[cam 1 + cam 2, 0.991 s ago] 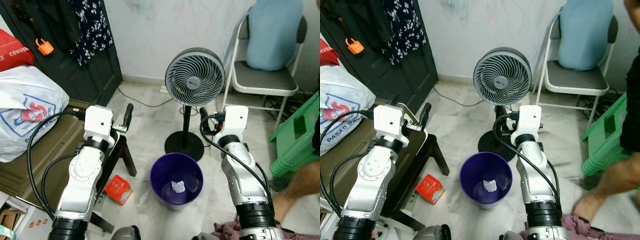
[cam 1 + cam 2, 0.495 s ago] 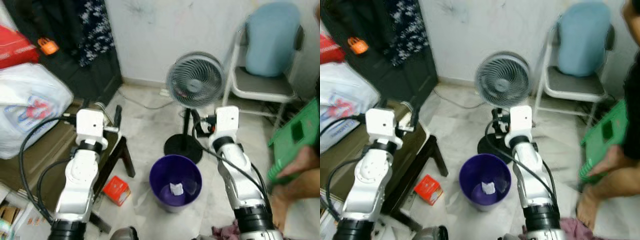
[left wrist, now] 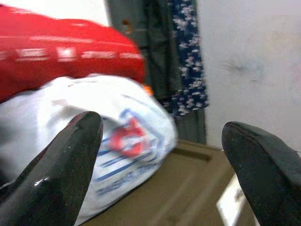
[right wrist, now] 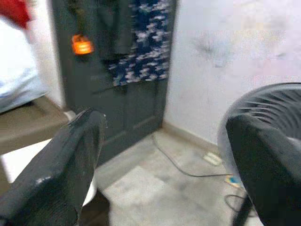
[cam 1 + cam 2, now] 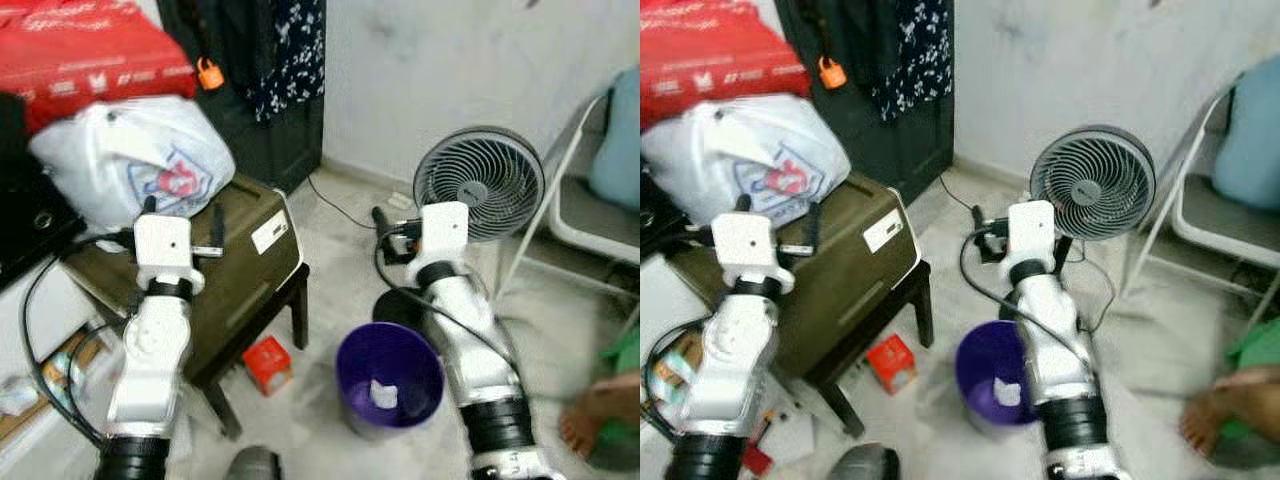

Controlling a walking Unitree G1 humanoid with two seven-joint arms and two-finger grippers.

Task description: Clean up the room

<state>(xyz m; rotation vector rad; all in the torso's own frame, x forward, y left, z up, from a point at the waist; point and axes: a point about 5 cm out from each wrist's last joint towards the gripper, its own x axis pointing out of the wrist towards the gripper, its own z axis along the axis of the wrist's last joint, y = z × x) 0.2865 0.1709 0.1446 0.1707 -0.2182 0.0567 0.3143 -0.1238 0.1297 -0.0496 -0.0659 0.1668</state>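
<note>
Purple plastic waste bin [image 5: 389, 379] stands on the pale tiled floor [image 5: 330, 235] between the two silver arms, with a crumpled white scrap of paper [image 5: 383, 393] lying at its bottom. A small red cardboard box [image 5: 267, 363] lies on the floor just beside the dark leg of a low table with an olive-brown storage box on it. On that storage box sits a bulging white plastic bag with a red and blue print [image 5: 135, 165], and a red bag [image 5: 90, 55] rests above it. The left gripper [image 3: 160, 160] is raised over the table, its fingers [image 3: 61, 165] spread well apart with nothing between them. The right gripper [image 4: 164, 165] is held up near a grey round pedestal fan [image 5: 478, 185], fingers likewise apart and empty. A white metal folding chair [image 5: 585, 215] stands behind the fan. A person's bare foot [image 5: 592, 425] shows at the right edge, though blur makes its outline uncertain.
</note>
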